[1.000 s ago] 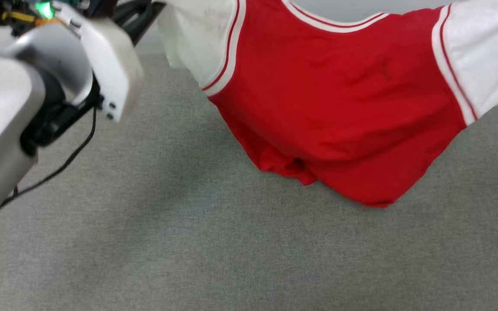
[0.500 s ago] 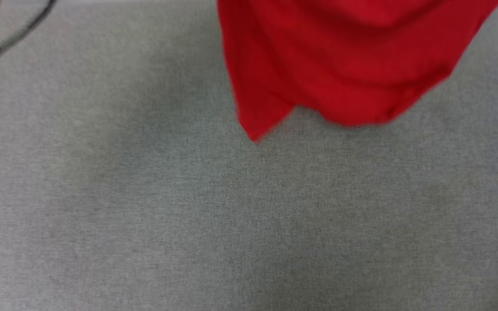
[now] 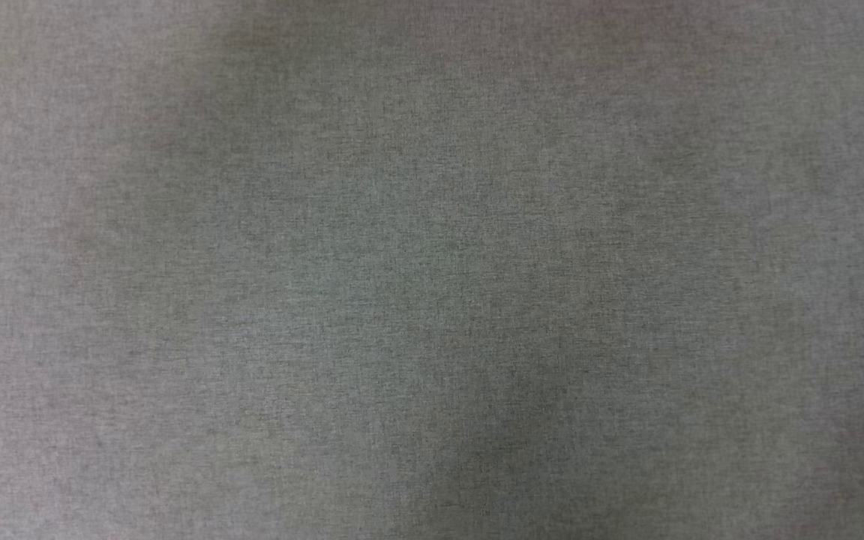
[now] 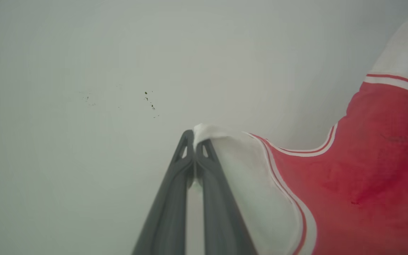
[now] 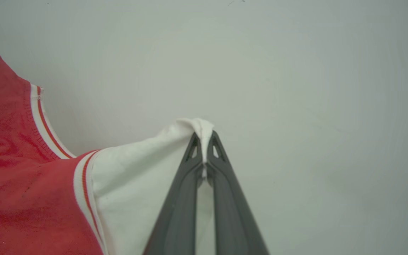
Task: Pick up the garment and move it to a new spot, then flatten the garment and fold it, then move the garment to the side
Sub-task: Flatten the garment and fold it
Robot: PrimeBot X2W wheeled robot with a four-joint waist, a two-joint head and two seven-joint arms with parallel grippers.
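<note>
The garment is a red T-shirt with white sleeves and striped trim, held up in the air against a pale wall. In the left wrist view my left gripper is shut on the edge of one white sleeve, and the red body hangs away to the right. In the right wrist view my right gripper is shut on the tip of the other white sleeve; the garment spreads to the left. The head view looks down on the grey cloth surface, with soft shadows across it.
A plain pale wall stands behind the lifted garment in both wrist views. The grey cloth-covered surface stretches across the whole head view.
The head view has swung downward, so the garment and my left forearm have slid out of its top edge; the grey surface is what remains.
</note>
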